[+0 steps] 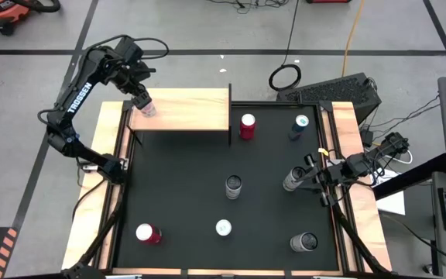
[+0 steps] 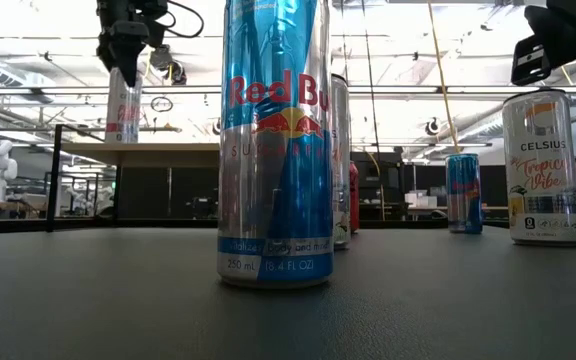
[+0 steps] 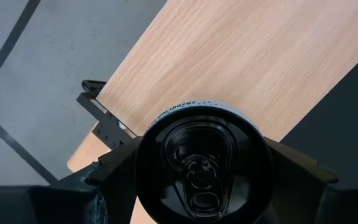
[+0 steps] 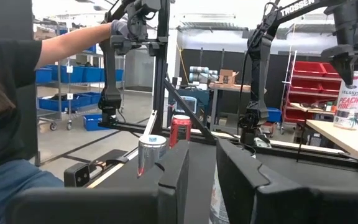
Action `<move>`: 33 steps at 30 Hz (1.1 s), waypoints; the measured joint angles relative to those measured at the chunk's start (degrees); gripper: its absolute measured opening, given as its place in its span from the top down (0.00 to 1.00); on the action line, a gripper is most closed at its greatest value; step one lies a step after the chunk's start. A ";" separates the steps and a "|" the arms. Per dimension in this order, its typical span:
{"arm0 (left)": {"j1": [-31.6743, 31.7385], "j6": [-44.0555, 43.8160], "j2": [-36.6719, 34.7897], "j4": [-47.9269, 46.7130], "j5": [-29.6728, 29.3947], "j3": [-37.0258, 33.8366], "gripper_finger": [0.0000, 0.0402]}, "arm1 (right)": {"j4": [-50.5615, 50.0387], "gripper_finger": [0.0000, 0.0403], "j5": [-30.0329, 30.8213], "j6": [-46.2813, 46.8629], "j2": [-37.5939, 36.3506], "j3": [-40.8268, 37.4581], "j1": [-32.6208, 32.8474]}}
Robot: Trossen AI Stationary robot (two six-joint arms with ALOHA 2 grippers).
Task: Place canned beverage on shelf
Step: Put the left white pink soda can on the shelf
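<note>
The left gripper (image 1: 142, 103) pinches a pale can (image 1: 146, 108) by its sides over the left end of the shelf (image 1: 188, 110); the left wrist view shows the can's dark top (image 3: 202, 163) between the fingers (image 3: 114, 168) with the wood plank beneath. In the low view the can (image 2: 122, 105) looks raised just above the shelf top (image 2: 133, 147), though contact cannot be told. The right gripper (image 1: 310, 175) rests at the table's (image 1: 184, 201) right edge, fingers nearly together, holding nothing. On the mat stand 7 other cans, among them a red can (image 1: 247, 125) beside the shelf.
</note>
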 joint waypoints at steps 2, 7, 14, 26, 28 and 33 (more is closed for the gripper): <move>0.00 0.34 0.00 -0.02 -0.03 0.01 0.28 | 0.00 0.83 -0.01 0.00 -0.02 0.00 0.00; 0.00 0.35 0.02 -0.02 -2.22 0.01 0.22 | 0.00 0.83 -0.01 0.00 -0.01 0.00 0.01; 0.00 0.28 0.02 -0.02 -2.05 0.01 0.06 | -0.01 0.83 -0.01 0.00 0.00 0.00 0.00; 0.00 -0.45 0.02 0.07 -2.74 0.02 0.02 | -0.01 0.83 0.00 0.00 0.00 0.01 0.01; 0.00 0.10 0.02 0.46 -3.57 0.02 0.02 | 0.00 0.83 0.00 0.00 -0.01 0.00 0.02; 0.00 0.33 0.02 1.44 -4.00 0.07 0.02 | -0.02 0.83 0.00 0.00 0.00 0.00 0.02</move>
